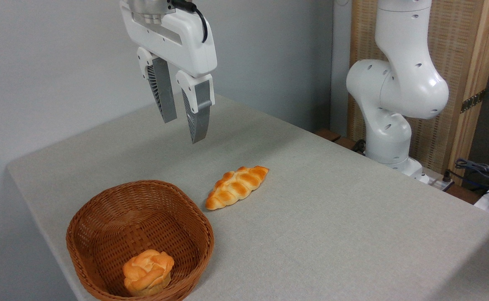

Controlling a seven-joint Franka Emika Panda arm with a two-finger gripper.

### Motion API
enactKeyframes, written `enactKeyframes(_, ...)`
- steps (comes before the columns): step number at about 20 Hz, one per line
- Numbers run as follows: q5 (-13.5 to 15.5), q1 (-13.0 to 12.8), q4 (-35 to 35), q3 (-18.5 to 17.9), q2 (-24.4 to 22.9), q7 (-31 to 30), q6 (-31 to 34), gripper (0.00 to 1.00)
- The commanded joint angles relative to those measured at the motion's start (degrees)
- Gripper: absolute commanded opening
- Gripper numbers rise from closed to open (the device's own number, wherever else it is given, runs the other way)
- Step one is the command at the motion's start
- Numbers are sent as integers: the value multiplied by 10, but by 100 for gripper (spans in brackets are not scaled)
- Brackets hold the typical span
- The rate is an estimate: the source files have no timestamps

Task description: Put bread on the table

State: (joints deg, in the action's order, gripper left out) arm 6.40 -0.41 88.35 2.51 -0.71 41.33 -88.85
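A robotics lab: a white robot arm (395, 83) bolted beside a cloth-covered table (332, 217), with loose cables (478, 169).

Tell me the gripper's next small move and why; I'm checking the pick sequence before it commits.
Probably travel toward the camera until above the brown wicker basket. The small round golden knotted bun lies inside it at the near end, while the gripper hangs high over the grey-beige cloth table, fingers apart and empty, well behind the basket.

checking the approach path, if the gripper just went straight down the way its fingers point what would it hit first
Most likely bare table cloth. The open gripper hangs empty, fingers pointing down, apparently behind the wicker basket and left of the braided loaf. The round bun sits nearer the camera. Depth is uncertain from one view.
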Motion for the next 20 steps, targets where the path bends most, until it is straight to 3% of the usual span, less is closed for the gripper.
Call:
enactKeyframes(1, -7, -6, 3, -7, -10, 5, 15, 100)
enactKeyframes(12, -7, -6, 31, -6, -16, 9, -8, 100)
enactKeyframes(16, -7, -7, 187, -5, -92, 9, -185, 100)
enactKeyframes(20, -8, -7, 267, -7, -83, 22, -357, 100)
